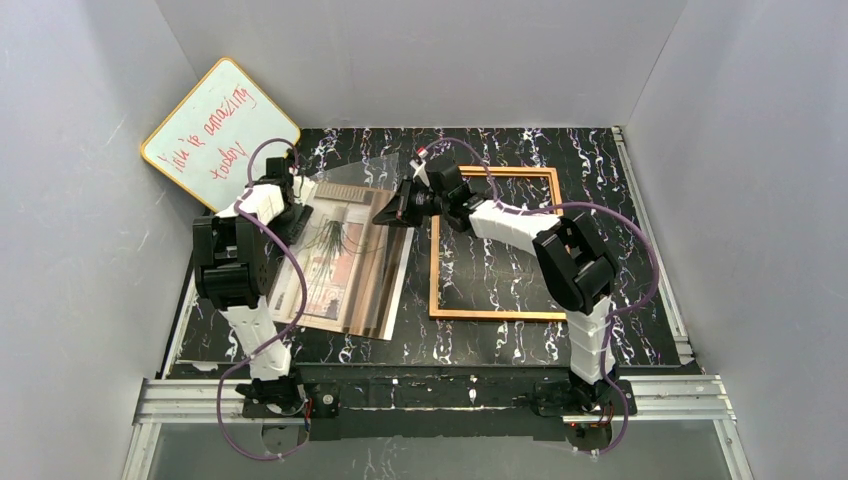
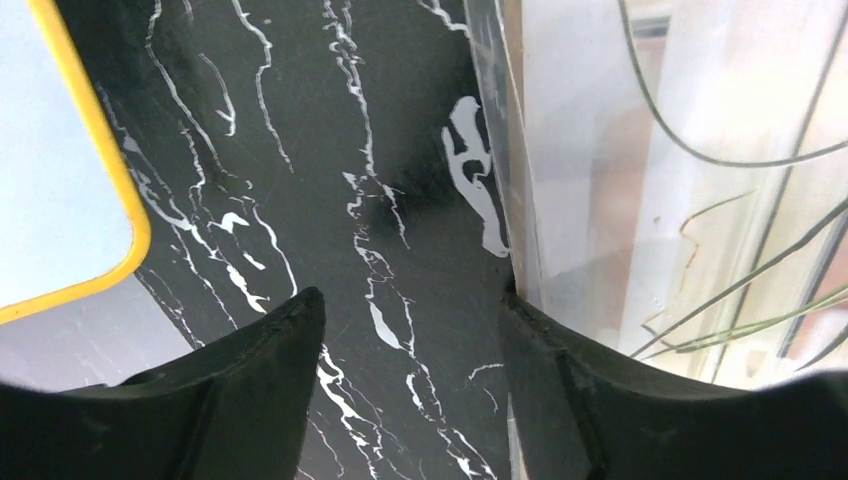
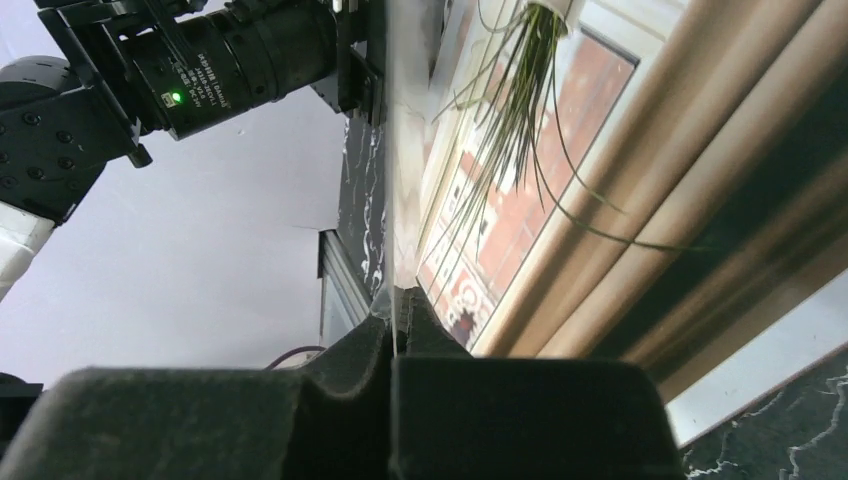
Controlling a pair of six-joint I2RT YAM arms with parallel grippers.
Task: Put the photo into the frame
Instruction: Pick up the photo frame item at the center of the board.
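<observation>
The photo (image 1: 340, 262), a room scene with curtains and a spiky plant, lies flat on the black marbled table left of centre. It also shows in the right half of the right wrist view (image 3: 540, 190). A clear pane (image 1: 365, 185) tilts up over it. My right gripper (image 1: 396, 213) (image 3: 398, 300) is shut on the pane's thin edge (image 3: 400, 180). The orange-brown wooden frame (image 1: 497, 315) lies to the right, with table showing through it. My left gripper (image 1: 293, 207) (image 2: 410, 300) is open low over the table, and its right finger (image 2: 570, 390) touches the photo's left edge (image 2: 640, 150).
A yellow-edged whiteboard (image 1: 215, 130) (image 2: 50, 150) with red writing leans in the back left corner, close to the left gripper. Grey walls enclose the table on three sides. A metal rail (image 1: 430, 395) runs along the near edge by the arm bases.
</observation>
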